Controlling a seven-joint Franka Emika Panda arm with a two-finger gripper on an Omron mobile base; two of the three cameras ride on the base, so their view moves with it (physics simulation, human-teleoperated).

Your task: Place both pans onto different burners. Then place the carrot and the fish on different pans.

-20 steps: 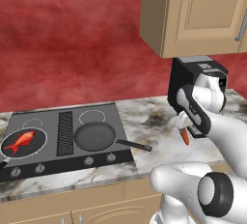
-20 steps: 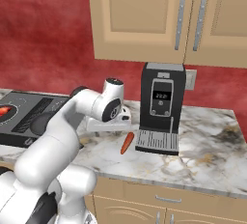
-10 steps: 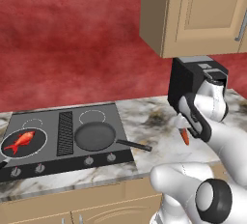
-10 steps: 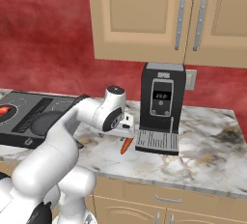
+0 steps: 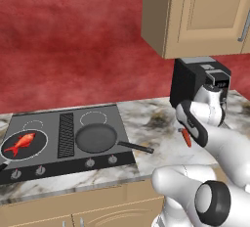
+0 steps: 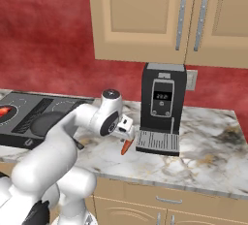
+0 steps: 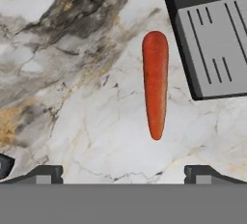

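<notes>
Marble-patterned countertop (image 5: 156,123) above tan base cabinets, with the items resting directly on it.

A dark grey cooktop (image 5: 66,145) is set into the counter at the left, ringed burners on either side of a slatted central vent. A black coffee machine (image 6: 162,107) stands against the red wall; its grey slatted drip tray (image 7: 214,49) sits flat on the stone. An orange-red carrot (image 7: 155,83) lies on bare marble just beside that tray, at an angle to its edge and not touching it.
</notes>
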